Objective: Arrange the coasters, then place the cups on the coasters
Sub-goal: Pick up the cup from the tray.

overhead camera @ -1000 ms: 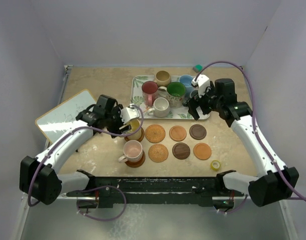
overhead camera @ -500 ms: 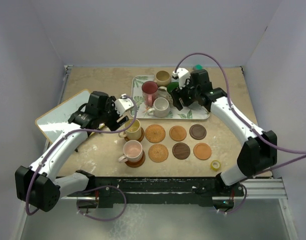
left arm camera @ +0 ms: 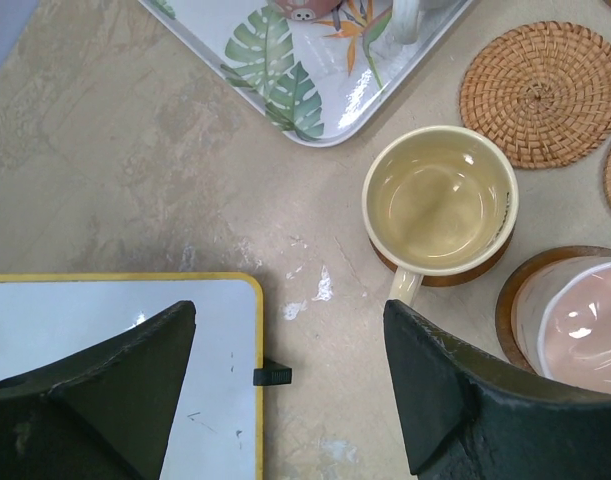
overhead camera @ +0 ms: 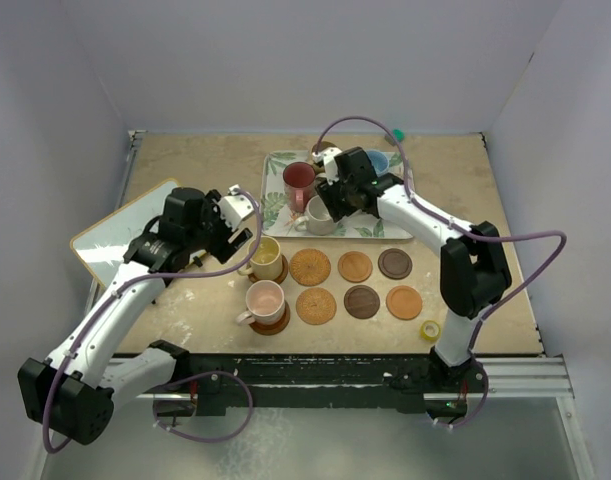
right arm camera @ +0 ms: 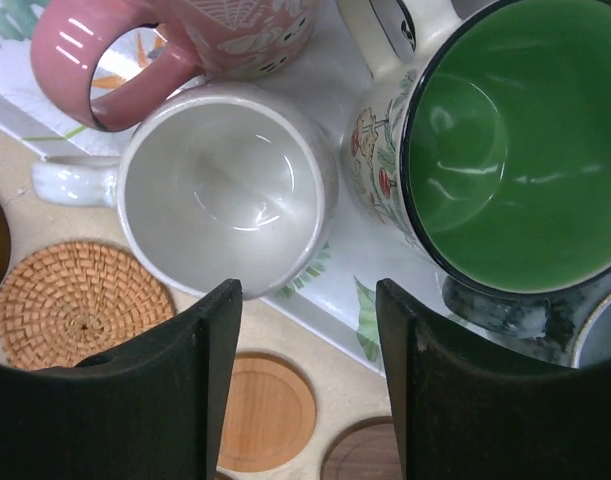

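white cup (right arm camera: 225, 190) just beyond right hand (right arm camera: 307, 292)

White cup (right arm camera: 230, 190), green cup (right arm camera: 515, 140), yellow cup (left arm camera: 440, 200): glazed ceramic, glossy. Woven coaster (left arm camera: 543, 93): rough wicker. Wooden coaster (right arm camera: 268, 410): smooth, matt. Tray (left arm camera: 330, 95): glossy, printed. Table (left arm camera: 135, 170): matt, mottled. Whiteboard (left arm camera: 85, 320): smooth, shiny.

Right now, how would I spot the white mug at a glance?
Find the leaf-print tray at the back of the table. The white mug stands at its near edge, handle pointing left. It alone is plain white, beside a rose-pink patterned mug and a green-lined floral mug.
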